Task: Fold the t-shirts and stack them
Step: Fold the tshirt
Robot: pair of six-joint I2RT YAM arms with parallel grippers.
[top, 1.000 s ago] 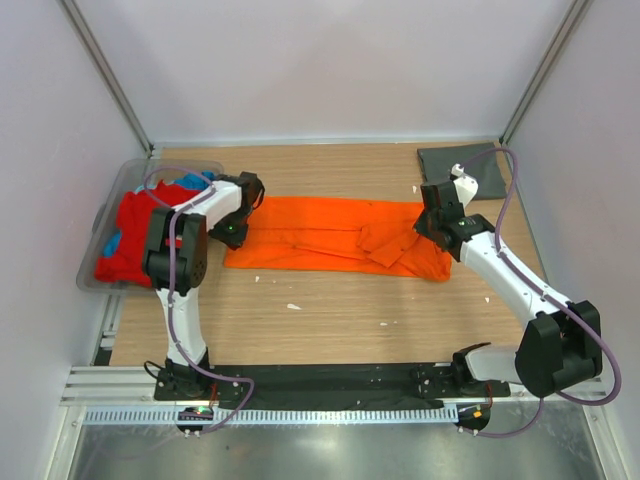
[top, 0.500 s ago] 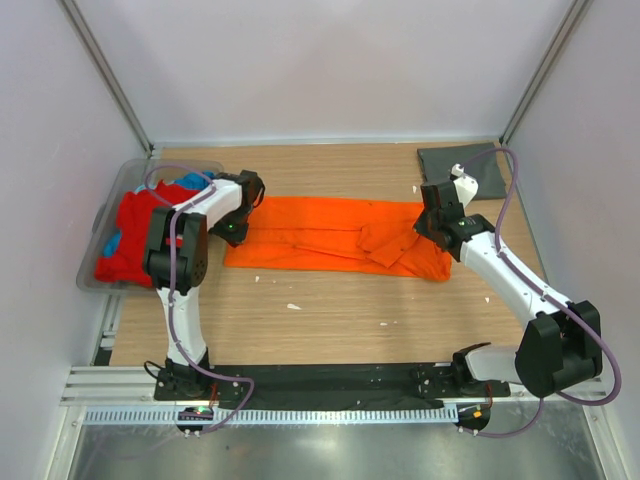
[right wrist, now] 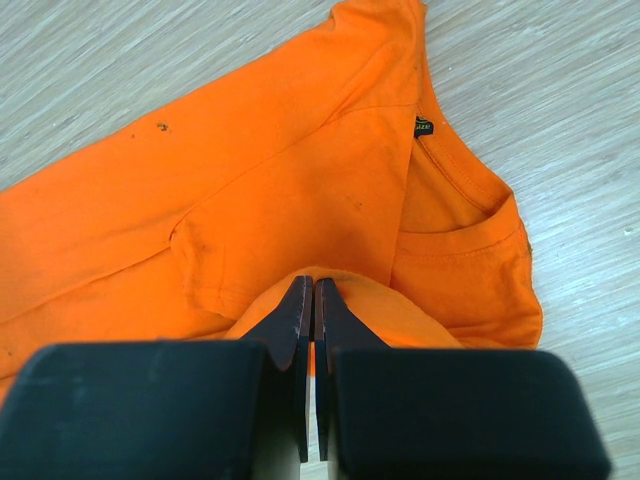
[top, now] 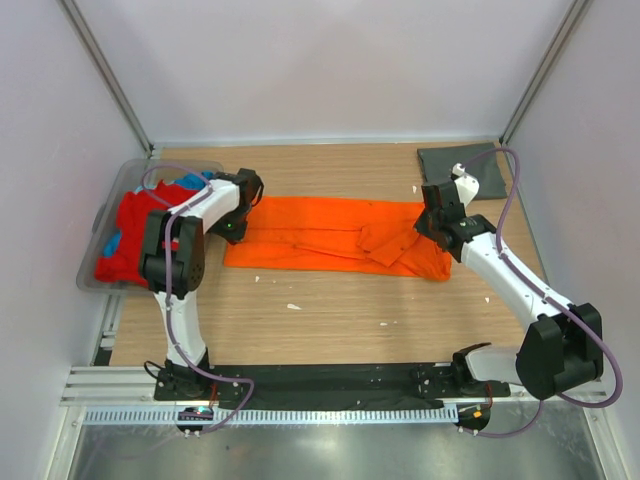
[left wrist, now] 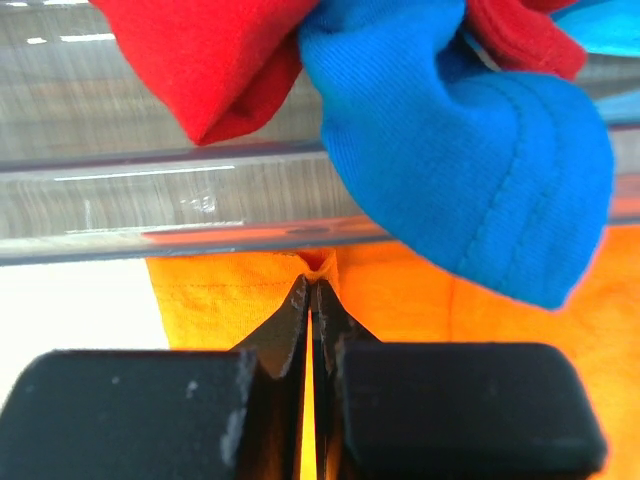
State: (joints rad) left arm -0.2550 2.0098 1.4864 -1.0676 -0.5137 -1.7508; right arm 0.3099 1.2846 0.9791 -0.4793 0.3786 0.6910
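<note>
In the middle of the wooden table (top: 330,320) the orange t-shirt (top: 320,235) lies flat as a long band running left to right, its near and far edges roughly straight and its collar end on the right, where a sleeve is doubled over the body. The left gripper (left wrist: 311,288) has its fingers pressed together on a small pucker of the shirt's left edge, just beside the wall of the clear plastic tub (top: 127,173). The right gripper (right wrist: 309,290) is likewise closed, pinching a raised fold of orange cloth near the collar. Inside the tub, at the table's left edge, a red t-shirt (top: 135,230) is heaped with a blue t-shirt (left wrist: 470,150) whose cloth spills over the rim above the orange hem. A dark grey t-shirt (top: 462,170) lies folded in the far right corner, apart from the orange one. Bare wood runs along the near side of the band and in a narrower strip on its far side.
</note>
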